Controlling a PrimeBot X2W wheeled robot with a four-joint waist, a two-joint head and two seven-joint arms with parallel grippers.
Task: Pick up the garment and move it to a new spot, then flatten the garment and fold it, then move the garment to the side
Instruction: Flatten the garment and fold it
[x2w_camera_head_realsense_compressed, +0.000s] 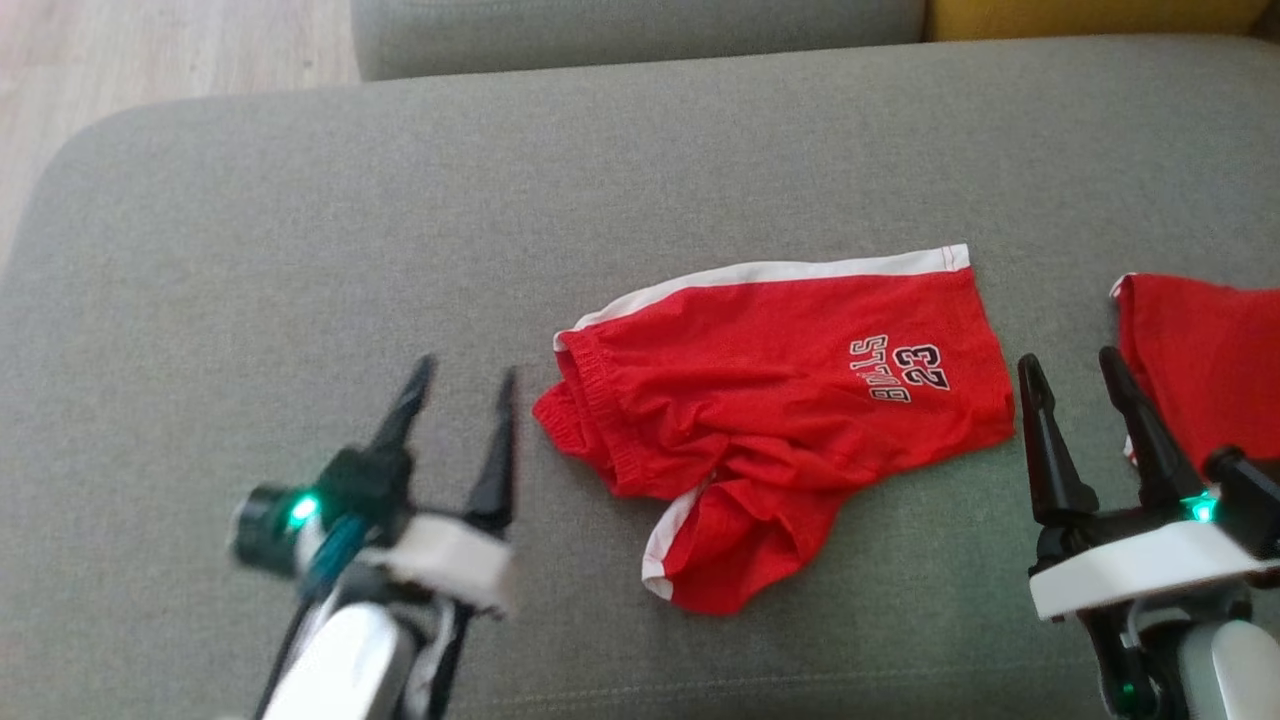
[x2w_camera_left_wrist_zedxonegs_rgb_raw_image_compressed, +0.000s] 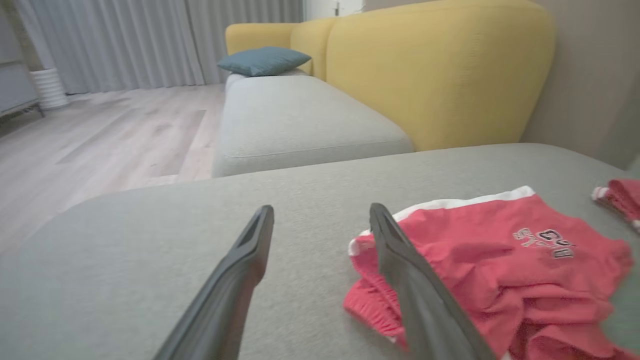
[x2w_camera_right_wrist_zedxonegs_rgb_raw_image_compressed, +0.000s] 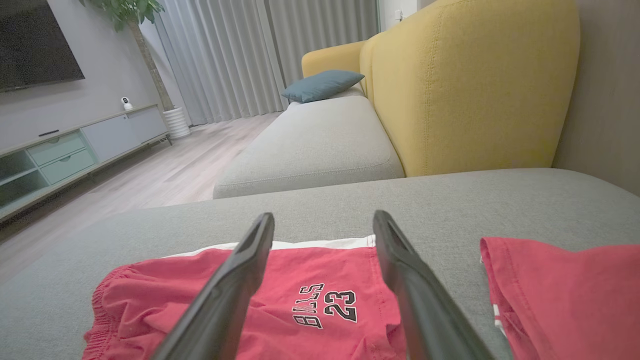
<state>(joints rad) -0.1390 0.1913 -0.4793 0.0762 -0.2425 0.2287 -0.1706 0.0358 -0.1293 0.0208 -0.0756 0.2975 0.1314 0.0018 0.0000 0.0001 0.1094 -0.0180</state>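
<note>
Our left gripper (x2w_camera_head_realsense_compressed: 469, 366): fingers spread, holding nothing, just left of red shorts (x2w_camera_head_realsense_compressed: 780, 390) at waistband end, not touching.
Our right gripper (x2w_camera_head_realsense_compressed: 1070, 357): fingers spread, holding nothing, just right of shorts' leg hem.
Shorts lie rumpled on grey seat cushion (x2w_camera_head_realsense_compressed: 300, 220); white trim along far edge, number print toward right end, one leg bunched toward us.
Second red garment (x2w_camera_head_realsense_compressed: 1200, 370): right of shorts, apart.
Beyond shorts we see yellow backrest (x2w_camera_right_wrist_zedxonegs_rgb_raw_image_compressed: 475, 85); blue pillow (x2w_camera_right_wrist_zedxonegs_rgb_raw_image_compressed: 322, 84) farther still.
</note>
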